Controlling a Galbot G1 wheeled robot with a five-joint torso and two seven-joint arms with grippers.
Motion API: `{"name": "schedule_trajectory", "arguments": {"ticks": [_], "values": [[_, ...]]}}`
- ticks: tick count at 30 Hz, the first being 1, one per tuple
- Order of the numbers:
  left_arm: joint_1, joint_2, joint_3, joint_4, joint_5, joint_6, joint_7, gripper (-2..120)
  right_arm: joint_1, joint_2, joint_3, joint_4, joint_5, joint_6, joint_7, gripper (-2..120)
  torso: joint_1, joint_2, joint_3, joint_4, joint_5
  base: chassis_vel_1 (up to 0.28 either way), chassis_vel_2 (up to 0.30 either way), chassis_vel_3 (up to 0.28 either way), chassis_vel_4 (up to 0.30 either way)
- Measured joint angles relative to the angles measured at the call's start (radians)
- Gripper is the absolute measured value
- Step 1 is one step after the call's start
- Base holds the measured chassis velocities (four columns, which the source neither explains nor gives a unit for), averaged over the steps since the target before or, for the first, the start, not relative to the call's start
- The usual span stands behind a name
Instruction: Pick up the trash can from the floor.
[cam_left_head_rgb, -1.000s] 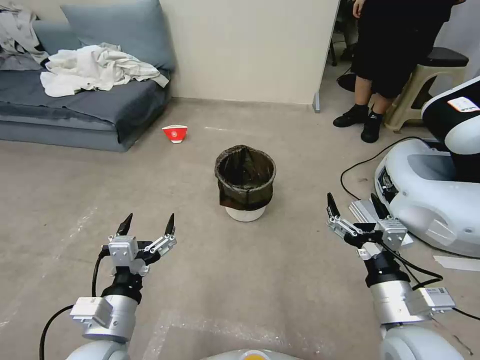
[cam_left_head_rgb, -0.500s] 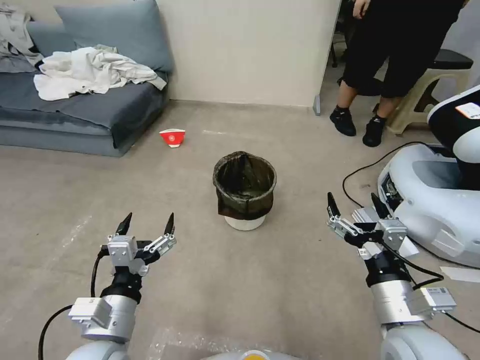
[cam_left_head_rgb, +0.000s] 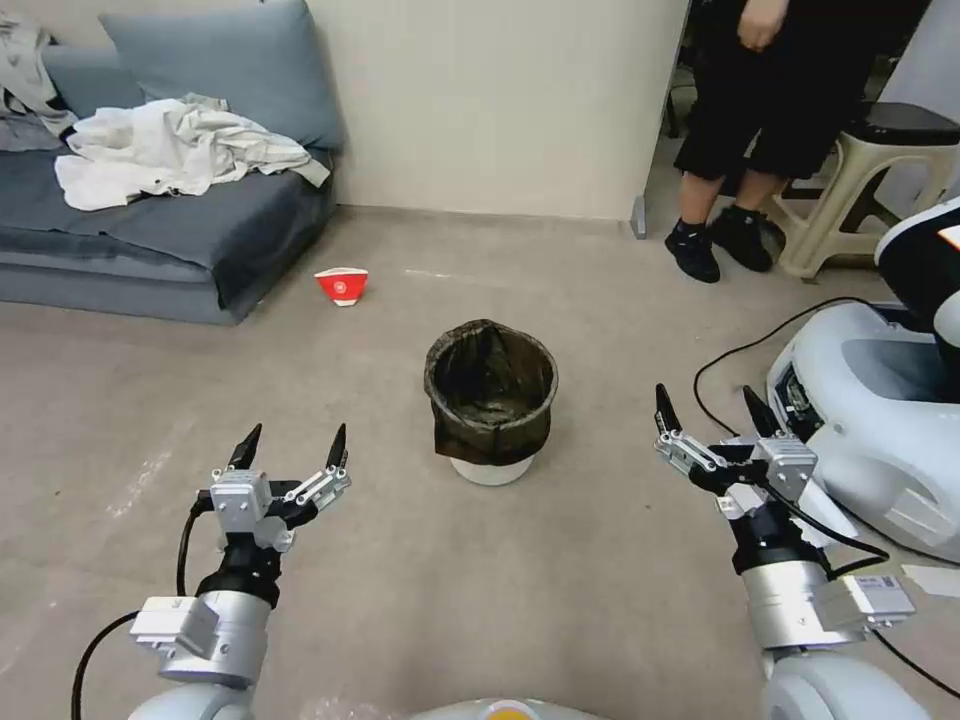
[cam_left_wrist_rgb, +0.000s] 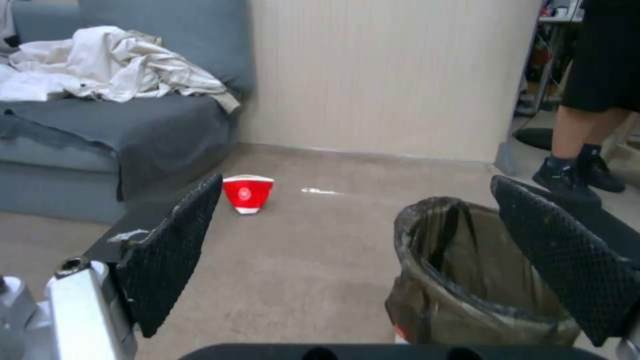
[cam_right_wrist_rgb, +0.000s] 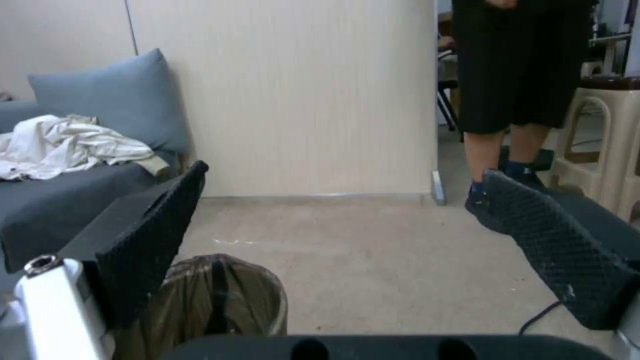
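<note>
Head view puts the trash can (cam_left_head_rgb: 491, 402) upright on the floor (cam_left_head_rgb: 400, 580) at about twelve o'clock from the robot, between the two arms and a little beyond their tips. Over the last second the whole scene has slid down the picture: the bin, the red-and-white paper bowl (cam_left_head_rgb: 341, 285) at eleven o'clock and the sofa (cam_left_head_rgb: 170, 235) all sit lower and read slightly larger. Since everything moved together, the camera has moved, most likely the base rolling forward, not the bin itself. Both arms keep the same pose throughout. The left gripper (cam_left_head_rgb: 293, 447) hovers at about eight o'clock from the bin with its fingers spread wide, holding nothing; the right gripper (cam_left_head_rgb: 712, 411) hangs at about four o'clock, equally spread and empty. Neither touches the bin or its dark liner. The approach looks under way, with the reach and grasp not yet begun.
</note>
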Motion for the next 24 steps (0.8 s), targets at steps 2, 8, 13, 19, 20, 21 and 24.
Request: {"name": "schedule_trajectory", "arguments": {"ticks": [2,8,13,19,20,21,24], "values": [[-0.001,0.000,0.000,0.000,0.000,0.000,0.000,100,0.000,0.000,0.000,0.001,0.000,0.000,0.000,100,0.000,0.000,0.000,0.0000,-0.0002,-0.101,0.084,0.082,-0.079],[0.001,0.002,-0.002,-0.001,-0.003,0.000,0.000,100,-0.002,0.003,0.000,0.004,-0.002,-0.001,0.001,100,0.000,0.000,0.000,0.0000,-0.0001,-0.088,0.095,0.084,-0.099],[0.003,0.003,-0.002,-0.003,-0.004,0.000,0.000,100,-0.005,0.003,0.000,0.007,-0.003,-0.001,0.001,100,0.000,0.000,0.000,0.0000,0.0000,-0.085,0.103,0.104,-0.088],[0.006,0.001,-0.001,-0.004,-0.004,-0.002,0.000,100,-0.007,0.003,0.001,0.008,-0.003,-0.001,0.001,100,0.000,0.000,0.000,0.0000,-0.0001,-0.083,0.086,0.095,-0.080],[0.006,0.001,-0.001,-0.004,-0.004,-0.002,-0.001,100,-0.007,0.003,0.001,0.009,-0.003,-0.001,0.001,100,0.000,0.000,0.000,0.0000,0.0000,-0.110,0.061,0.094,-0.076],[0.006,0.001,-0.001,-0.004,-0.004,-0.002,-0.001,100,-0.007,0.003,0.001,0.008,-0.003,-0.001,0.001,100,0.000,0.000,0.000,0.0000,0.0001,-0.084,0.071,0.083,-0.076],[0.006,0.001,-0.001,-0.004,-0.004,-0.002,-0.001,100,-0.006,0.002,0.001,0.009,-0.003,-0.001,0.002,100,0.000,0.000,0.000,-0.0001,0.0000,-0.082,0.074,0.059,-0.075]]}}
